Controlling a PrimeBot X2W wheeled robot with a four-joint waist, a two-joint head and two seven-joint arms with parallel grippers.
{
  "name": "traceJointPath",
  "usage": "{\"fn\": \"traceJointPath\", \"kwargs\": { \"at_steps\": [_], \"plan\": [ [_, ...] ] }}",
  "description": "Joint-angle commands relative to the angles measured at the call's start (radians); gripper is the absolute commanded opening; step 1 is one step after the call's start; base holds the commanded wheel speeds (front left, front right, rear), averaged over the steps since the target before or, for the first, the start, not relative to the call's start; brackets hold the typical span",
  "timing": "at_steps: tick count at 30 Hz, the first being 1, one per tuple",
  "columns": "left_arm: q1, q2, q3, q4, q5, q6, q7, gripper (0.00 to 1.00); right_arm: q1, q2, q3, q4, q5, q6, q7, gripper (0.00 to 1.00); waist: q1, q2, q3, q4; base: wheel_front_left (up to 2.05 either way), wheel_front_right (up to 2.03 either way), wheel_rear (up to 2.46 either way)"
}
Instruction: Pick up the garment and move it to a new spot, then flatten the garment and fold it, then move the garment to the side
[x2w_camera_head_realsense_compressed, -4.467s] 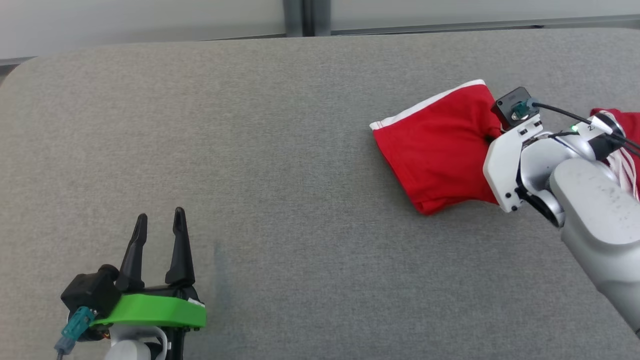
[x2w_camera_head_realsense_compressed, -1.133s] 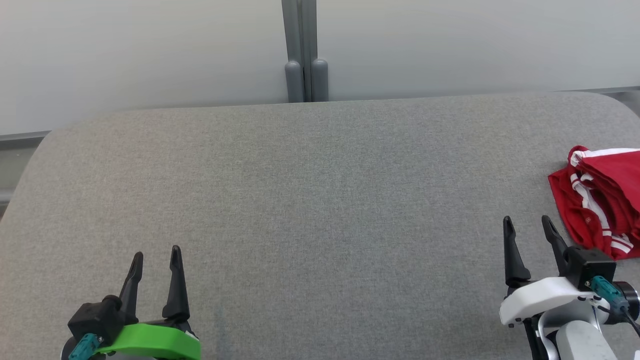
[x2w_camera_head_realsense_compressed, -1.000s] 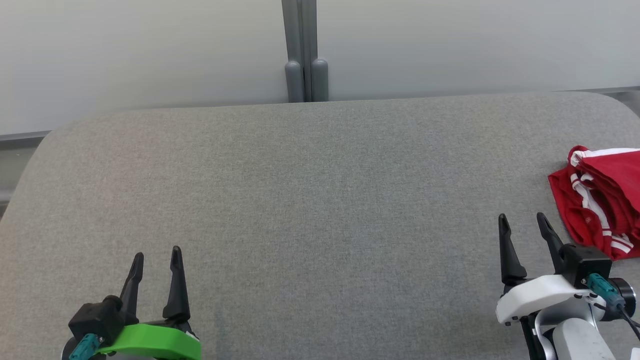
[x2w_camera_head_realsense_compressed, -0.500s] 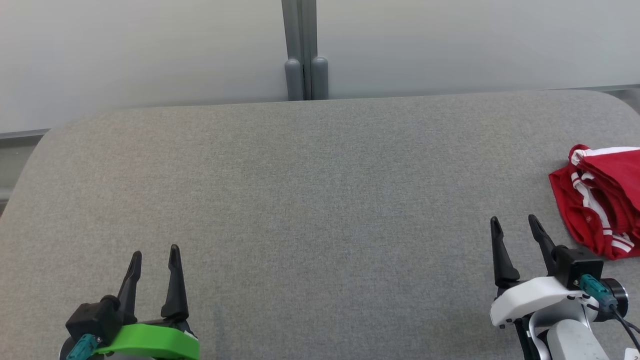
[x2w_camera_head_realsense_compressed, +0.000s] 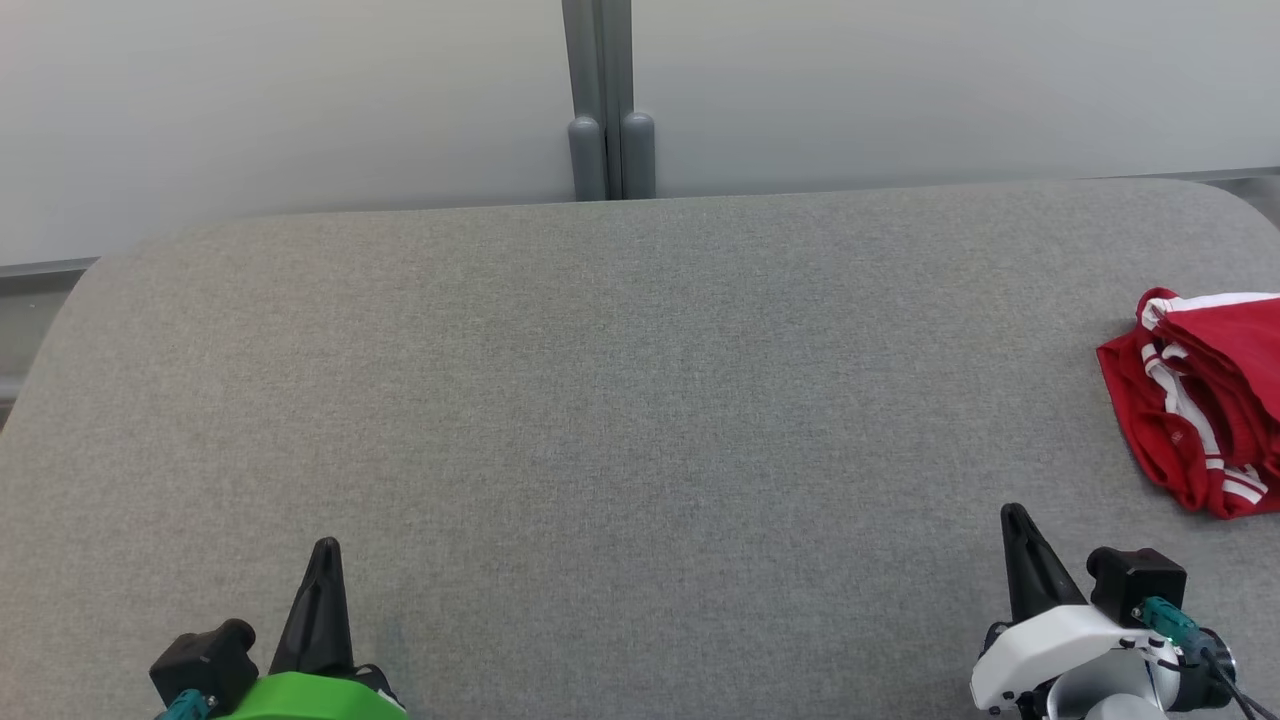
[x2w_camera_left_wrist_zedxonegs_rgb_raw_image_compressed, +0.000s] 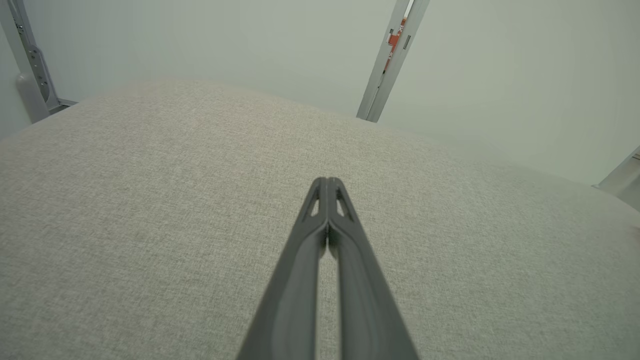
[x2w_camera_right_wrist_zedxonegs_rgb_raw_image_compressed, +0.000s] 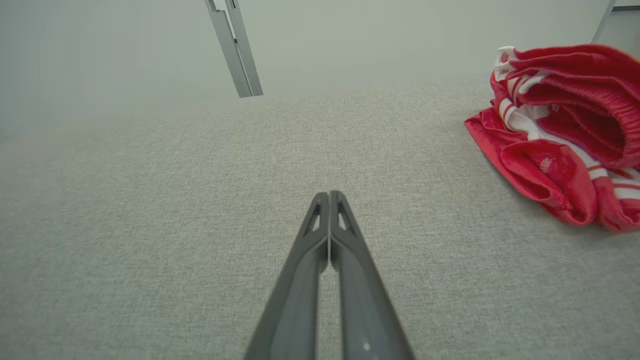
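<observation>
Left pincer (x2w_camera_head_realsense_compressed: 325, 548) and right pincer (x2w_camera_head_realsense_compressed: 1014, 515) rest pressed together, empty, in the lower corners; garment (x2w_camera_head_realsense_compressed: 1205, 395) lies far right

The garment (x2w_camera_head_realsense_compressed: 1205, 400) is red with white stripes. It is folded and a bit bunched — lying at the far right edge of the gray tabletop (x2w_camera_head_realsense_compressed: 620, 400).

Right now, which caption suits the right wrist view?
Right gripper, shut and empty, over the grey surface; folded red garment lies apart at upper right.
</observation>
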Motion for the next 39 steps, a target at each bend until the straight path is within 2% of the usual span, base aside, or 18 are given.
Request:
{"fn": "traceJointPath", "kwargs": {
  "at_steps": [1, 19, 39],
  "plan": [
    [-0.012, 0.002, 0.005, -0.016, -0.046, 0.000, 0.010, 0.00, -0.018, -0.004, -0.007, -0.017, 0.050, 0.000, 0.011, 0.00, 0.0000, 0.0000, 0.000, 0.000, 0.00, 0.00, 0.00],
    [-0.041, 0.007, 0.028, -0.030, -0.335, -0.001, 0.091, 0.00, -0.026, -0.006, -0.019, -0.057, 0.386, 0.000, 0.091, 0.00, 0.0000, 0.0000, -0.001, -0.005, 0.00, 0.00, 0.00],
    [-0.067, 0.010, 0.051, -0.043, -0.589, -0.001, 0.166, 0.00, -0.036, -0.008, -0.032, -0.088, 0.683, -0.001, 0.165, 0.00, 0.0000, 0.0000, -0.002, -0.009, 0.00, 0.00, 0.00]
  ]
}}
